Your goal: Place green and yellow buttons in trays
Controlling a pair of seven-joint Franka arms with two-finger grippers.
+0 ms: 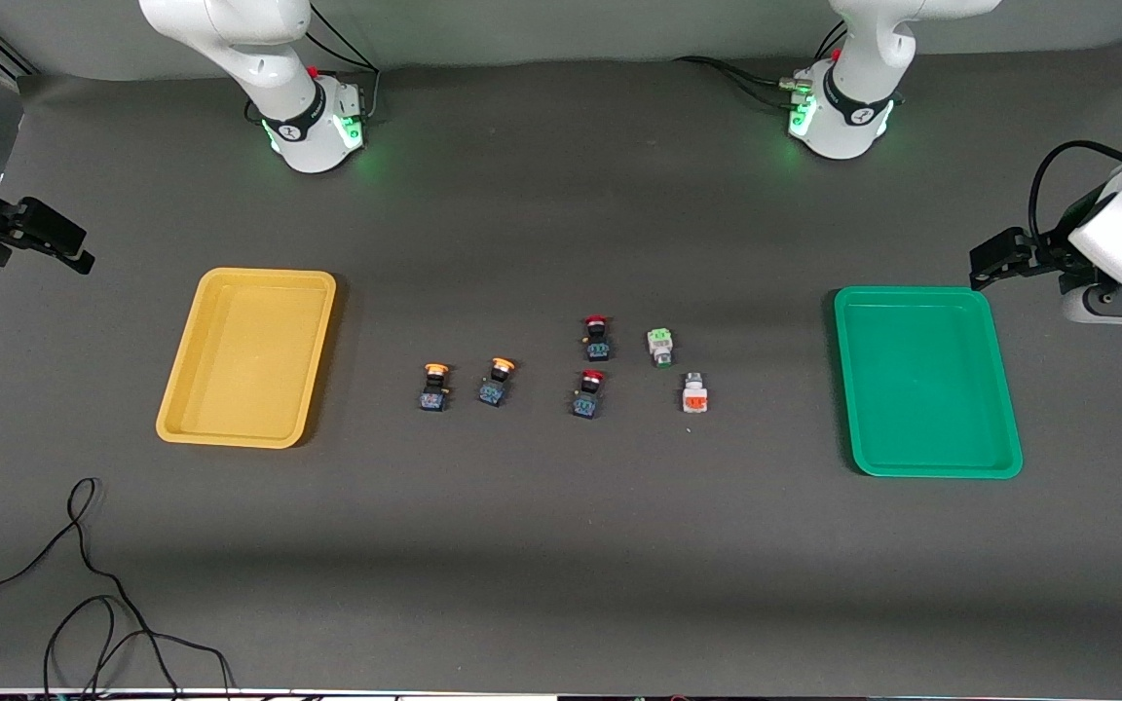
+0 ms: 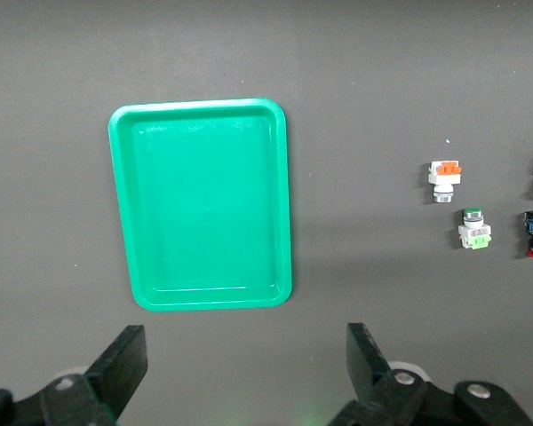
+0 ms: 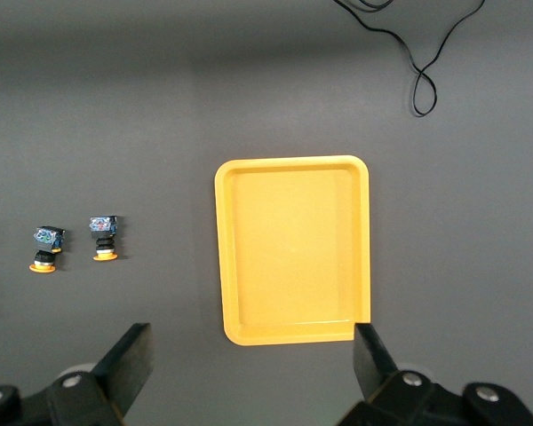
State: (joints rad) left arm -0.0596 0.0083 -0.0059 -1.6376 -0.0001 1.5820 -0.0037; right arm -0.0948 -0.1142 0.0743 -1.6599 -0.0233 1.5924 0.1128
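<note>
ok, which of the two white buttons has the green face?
The green-faced button, beside a red-capped one. The other white button, nearer the front camera, has an orange face.

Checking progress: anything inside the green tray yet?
Nothing. The green tray shows only its bare floor in the front and left wrist views, with nothing covering it. The green button sits on the table between the trays.

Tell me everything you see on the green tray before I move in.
The green tray is a shallow rectangular tray, apparently glossy plastic, with rounded corners and a raised rim. It lies flat on the dark table toward the left arm's end, with nothing in it. Nothing touches it; the left gripper hangs open above the table by one short edge.
</note>
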